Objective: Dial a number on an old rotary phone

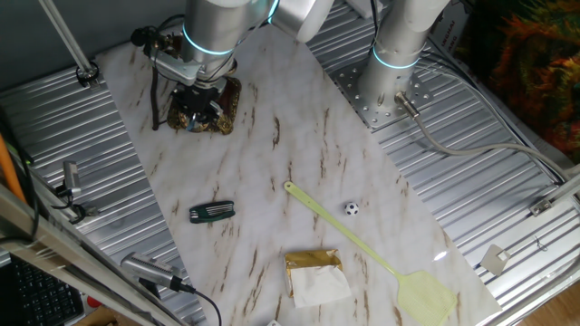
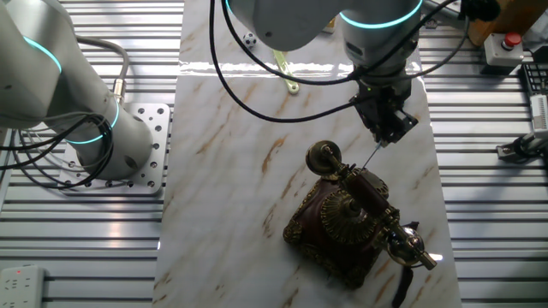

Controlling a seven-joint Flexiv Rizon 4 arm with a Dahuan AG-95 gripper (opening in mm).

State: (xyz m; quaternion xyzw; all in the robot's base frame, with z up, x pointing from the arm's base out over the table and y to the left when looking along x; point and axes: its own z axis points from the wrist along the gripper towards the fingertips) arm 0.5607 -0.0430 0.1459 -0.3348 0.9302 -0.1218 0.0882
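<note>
One phone to watch, operator: your old rotary phone sits on the veined marble-look tabletop, an ornate dark brown base with scrolled brass trim, a round embossed metallic dial on its face and a dark handset with bulbous brass ends lying across the cradle. Your gripper hangs just above the phone's handset, black and blocky under the glossy grey arm; a thin rod or wire slants from it down toward the handset (whether the fingers are spread or closed, you can't tell from either camera). From the one fixed view the arm covers most of the phone. Well away from the phone lie a pale yellow-green plastic fly swatter, a tiny black-and-white ball, a dark ridged tool and a gold foil packet holding something white.
</note>
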